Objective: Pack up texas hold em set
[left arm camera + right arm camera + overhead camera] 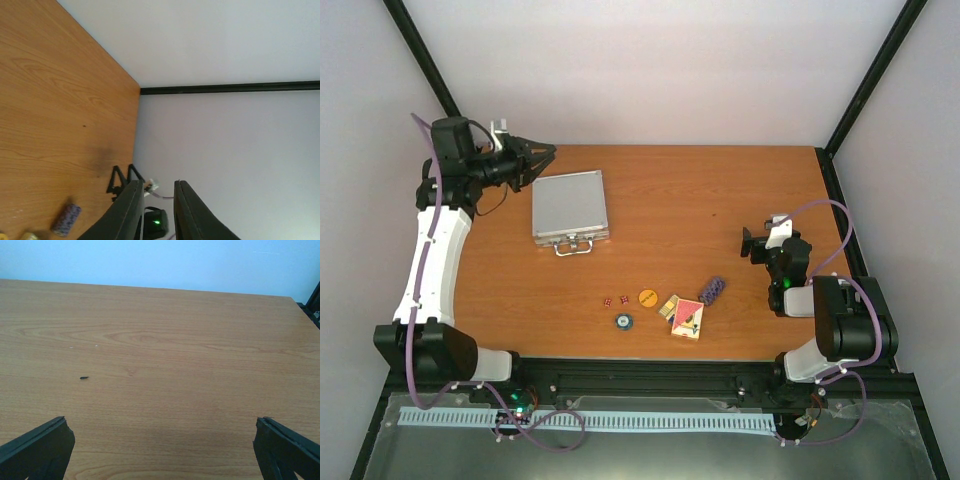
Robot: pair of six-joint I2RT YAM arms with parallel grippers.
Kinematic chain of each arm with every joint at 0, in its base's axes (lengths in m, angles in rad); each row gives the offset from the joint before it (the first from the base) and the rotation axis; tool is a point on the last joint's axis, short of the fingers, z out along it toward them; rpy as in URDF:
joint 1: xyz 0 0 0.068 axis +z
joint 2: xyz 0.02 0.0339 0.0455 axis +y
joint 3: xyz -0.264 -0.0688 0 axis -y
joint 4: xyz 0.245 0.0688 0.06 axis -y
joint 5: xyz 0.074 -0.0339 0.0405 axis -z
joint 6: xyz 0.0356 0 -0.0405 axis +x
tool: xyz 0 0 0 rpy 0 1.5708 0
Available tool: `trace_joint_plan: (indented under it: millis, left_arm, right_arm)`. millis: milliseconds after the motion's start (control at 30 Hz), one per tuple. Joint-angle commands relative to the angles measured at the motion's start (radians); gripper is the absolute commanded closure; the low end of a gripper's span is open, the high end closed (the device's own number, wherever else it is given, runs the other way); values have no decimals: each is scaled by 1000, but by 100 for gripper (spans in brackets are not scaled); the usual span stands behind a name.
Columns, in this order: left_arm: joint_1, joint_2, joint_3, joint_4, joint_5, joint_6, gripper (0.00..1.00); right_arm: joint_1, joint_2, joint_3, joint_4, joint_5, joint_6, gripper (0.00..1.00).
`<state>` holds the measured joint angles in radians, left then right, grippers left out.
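Note:
The silver metal case (570,206) lies closed at the back left of the table, handle (574,246) toward the arms. My left gripper (548,152) hovers by the case's far left corner, pointing right, shut and empty; in the left wrist view its fingers (157,182) stand close together with nothing between them. Loose pieces lie near the front: two red dice (614,299), an orange disc (648,296), a dark blue chip (623,321), two card decks (688,318), and a purple chip stack (712,290) (67,219). My right gripper (752,243) (161,422) is open over bare wood to the right.
The wooden table (720,190) ends at a white wall behind, with black frame posts (870,75) at both back corners. A small dark speck (84,377) marks the wood ahead of the right gripper.

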<state>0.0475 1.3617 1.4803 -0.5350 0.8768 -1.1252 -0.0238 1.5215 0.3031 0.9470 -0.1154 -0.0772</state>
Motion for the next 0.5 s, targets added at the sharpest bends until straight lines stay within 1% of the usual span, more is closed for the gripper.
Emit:
trace_joint_plan:
  millis: [0,33,67,100,133,167,200,267,367,400,467]
  left_arm:
    - [-5,28,79,-193,-114,264,97]
    - [-6,56,113,-276,-166,410,70]
    - [-9,81,147,-342,-225,527,11]
    - [-18,102,168,-397,-298,634,2]
    - [-22,108,157,-410,-375,721,0]
    - [-27,97,114,-387,-456,791,0]
    - [-28,72,44,-316,-503,855,0]
    - [-29,-14,-159,-86,-566,935,0]
    - [-31,-154,-531,343,-611,1017,0]
    - [-31,-181,-621,454,-640,1043,0]
    - [-30,-189,-718,582,-674,1088,0]
  right_arm:
    - [-8,0,11,62,13,7,0]
    - [-8,0,13,62,13,7,0]
    - [-8,0,12,62,13,7,0]
    - [-8,0,12,62,13,7,0]
    - [-8,0,11,62,13,6,0]
    - [-8,1,12,62,13,7,0]
    - [-8,0,11,62,13,7,0]
    - [-8,0,13,62,13,7,0]
    - [-8,0,12,62,13,6,0]
    - [-8,1,13,61,13,7,0]
    - [-8,0,11,62,13,8,0]
